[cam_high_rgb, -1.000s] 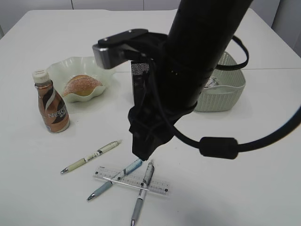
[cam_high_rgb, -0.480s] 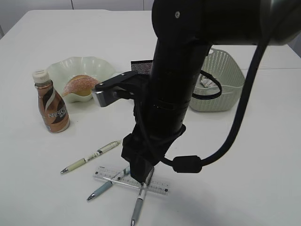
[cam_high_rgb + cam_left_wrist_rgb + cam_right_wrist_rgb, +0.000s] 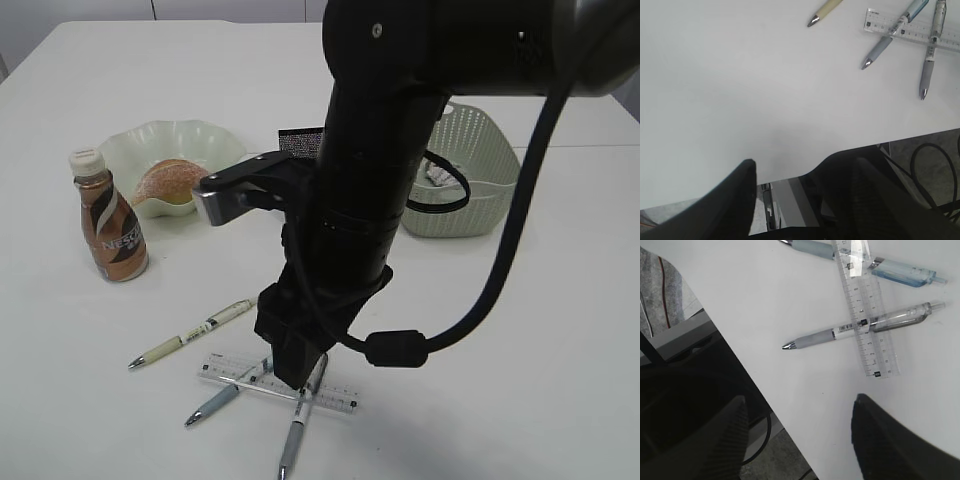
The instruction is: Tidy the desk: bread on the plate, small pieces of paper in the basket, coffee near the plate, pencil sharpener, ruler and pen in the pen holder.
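Two grippers open, right one over the pens and ruler; nothing held.

Right gripper (image 3: pixel 797 437) has its jaws spread and empty, hovering just beside the clear ruler (image 3: pixel 865 310) and the grey pen (image 3: pixel 860 326) that lies across it; a blue pen (image 3: pixel 875 266) also crosses the ruler. Left gripper (image 3: pixel 802 197) is spread too, empty, parked at the desk (image 3: pixel 740 100) edge, well apart from the pile. A cream pen (image 3: pixel 192 334) lies alone, nearby. Bread (image 3: pixel 172 182) already sits in the plate (image 3: pixel 130 142), coffee (image 3: pixel 108 222) just beside the plate, white scraps in the basket (image 3: pixel 480 190). Pen holder (image 3: pixel 298 141) stands mostly hidden behind the arm. Sharpener not visible. Step, likely: stationery into the holder. Next move needs a descent onto one pen barrel without dragging the ruler, then a firm close.
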### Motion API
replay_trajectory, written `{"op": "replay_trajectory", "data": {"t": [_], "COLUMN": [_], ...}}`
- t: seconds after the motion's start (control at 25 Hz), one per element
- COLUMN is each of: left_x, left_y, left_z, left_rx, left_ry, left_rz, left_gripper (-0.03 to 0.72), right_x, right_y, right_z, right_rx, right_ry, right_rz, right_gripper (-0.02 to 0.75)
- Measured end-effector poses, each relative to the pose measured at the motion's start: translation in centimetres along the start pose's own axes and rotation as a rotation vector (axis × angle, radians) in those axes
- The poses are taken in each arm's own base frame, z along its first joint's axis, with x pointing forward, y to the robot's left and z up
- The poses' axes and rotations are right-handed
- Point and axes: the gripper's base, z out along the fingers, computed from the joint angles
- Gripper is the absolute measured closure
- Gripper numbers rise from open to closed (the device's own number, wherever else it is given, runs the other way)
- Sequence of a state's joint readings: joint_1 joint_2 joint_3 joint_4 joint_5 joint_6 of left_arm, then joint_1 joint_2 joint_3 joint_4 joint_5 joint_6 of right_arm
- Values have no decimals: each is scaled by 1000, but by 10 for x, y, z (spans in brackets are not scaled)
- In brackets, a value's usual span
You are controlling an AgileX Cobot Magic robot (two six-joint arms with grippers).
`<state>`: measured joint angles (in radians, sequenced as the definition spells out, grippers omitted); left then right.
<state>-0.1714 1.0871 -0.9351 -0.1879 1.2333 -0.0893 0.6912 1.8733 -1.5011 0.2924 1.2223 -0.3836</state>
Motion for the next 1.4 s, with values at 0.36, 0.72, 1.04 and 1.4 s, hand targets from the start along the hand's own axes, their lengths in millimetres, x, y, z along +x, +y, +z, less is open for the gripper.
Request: {"op": "replay_trajectory", "data": {"t": [0.36, 0.72, 1.04, 1.4], "left_x": [0, 0, 0, 0], "left_y": [0, 0, 0, 0], "left_z": [0, 0, 0, 0], "left_rx": [0, 0, 0, 0], "left_ry": [0, 0, 0, 0], "left_rz": [0, 0, 0, 0], "left_gripper": [246, 246, 246, 246], "right_x": [0, -1, -1, -1], "right_y": [1, 1, 1, 1], "right_z": [0, 0, 0, 0], "right_rx": [-10, -14, -13, -13], "right_ry": [-4, -6, -8, -8], "right_rz": [4, 12, 14, 32], "right_gripper": [258, 258, 257, 255]}}
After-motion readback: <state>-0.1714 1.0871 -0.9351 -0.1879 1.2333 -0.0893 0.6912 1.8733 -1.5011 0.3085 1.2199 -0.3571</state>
